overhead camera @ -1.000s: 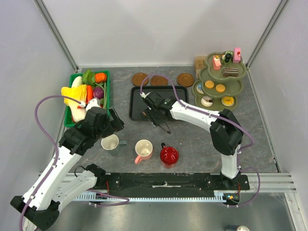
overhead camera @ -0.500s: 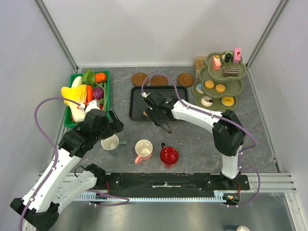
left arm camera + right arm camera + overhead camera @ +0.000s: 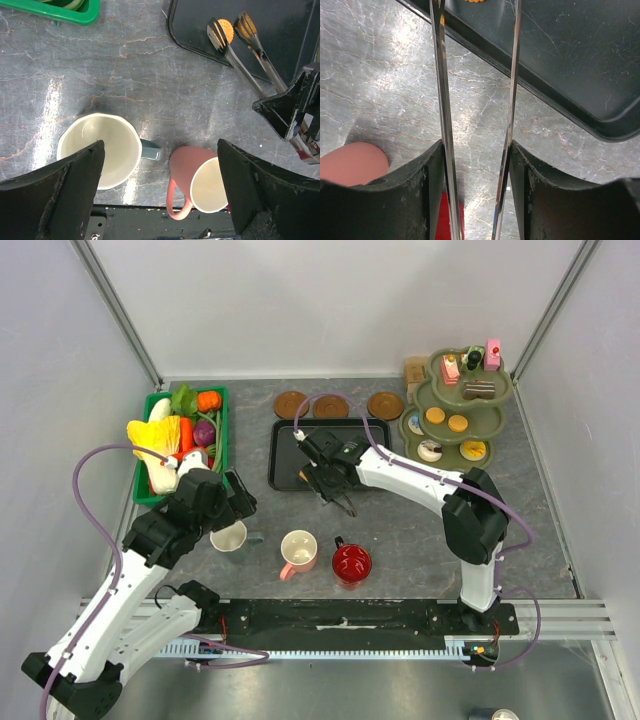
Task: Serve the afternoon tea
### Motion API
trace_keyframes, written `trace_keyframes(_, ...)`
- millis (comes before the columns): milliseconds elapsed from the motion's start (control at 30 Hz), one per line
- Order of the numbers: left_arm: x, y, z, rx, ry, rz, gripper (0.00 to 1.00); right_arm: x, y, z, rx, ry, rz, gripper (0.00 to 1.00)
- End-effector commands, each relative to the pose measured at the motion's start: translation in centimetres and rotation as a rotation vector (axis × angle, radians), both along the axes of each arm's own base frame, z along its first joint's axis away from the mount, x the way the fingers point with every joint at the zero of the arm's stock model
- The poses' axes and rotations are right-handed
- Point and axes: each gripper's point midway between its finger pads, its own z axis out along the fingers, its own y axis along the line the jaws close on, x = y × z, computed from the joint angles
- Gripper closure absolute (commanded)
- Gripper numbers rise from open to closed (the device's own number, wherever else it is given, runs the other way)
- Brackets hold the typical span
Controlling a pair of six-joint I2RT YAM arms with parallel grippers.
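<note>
Three mugs stand in a row near the front: a whitish mug (image 3: 228, 537), a pink mug (image 3: 299, 550) and a red mug (image 3: 351, 562). My left gripper (image 3: 236, 503) is open and empty, above and just behind the whitish mug (image 3: 97, 150), with the pink mug (image 3: 200, 180) by its right finger. My right gripper (image 3: 335, 492) is shut on the metal tongs (image 3: 318, 483) at the tray's near edge. The tong tips sit either side of an orange biscuit (image 3: 226, 30) on the black tray (image 3: 290, 440). More cakes and biscuits sit on a green tiered stand (image 3: 455, 410).
A green crate (image 3: 180, 435) of toy vegetables stands at the back left. Three brown coasters (image 3: 330, 407) lie behind the tray. Grey side walls close in the table on both sides.
My left gripper has shifted slightly left and nearer, over the whitish mug. My right gripper and the tongs have barely moved at the tray's near edge.
</note>
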Motion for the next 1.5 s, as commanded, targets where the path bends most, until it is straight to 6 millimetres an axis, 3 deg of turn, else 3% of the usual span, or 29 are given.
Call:
trace_keyframes(0, 0.2, 0.1, 0.4, -0.013, -0.031, 0.016, 0.01, 0.6, 1.2, 2.2, 0.058, -0.033, -0.022, 0.43)
trace_keyframes(400, 0.2, 0.2, 0.5, -0.012, -0.036, 0.015, 0.01, 1.6, 0.6, 3.2, 0.043, -0.09, -0.062, 0.49)
trace_keyframes(700, 0.0, 0.3, 0.8, -0.023, -0.052, 0.015, 0.01, 2.8, -0.6, 7.3, 0.081, -0.214, -0.13, 0.52)
trace_keyframes(1033, -0.2, -0.1, 0.7, -0.047, -0.07, -0.01, 0.01, 2.2, -2.1, 11.3, 0.167, -0.273, -0.179, 0.53)
trace_keyframes(1233, -0.1, -0.8, 1.0, -0.066, -0.077, -0.043, 0.01, 1.8, -6.4, 13.9, 0.202, -0.322, -0.258, 0.53)
trace_keyframes(1467, -0.4, -1.1, -0.2, -0.069, -0.053, -0.064, 0.01, -0.6, -14.3, 15.5, 0.192, -0.365, -0.405, 0.52)
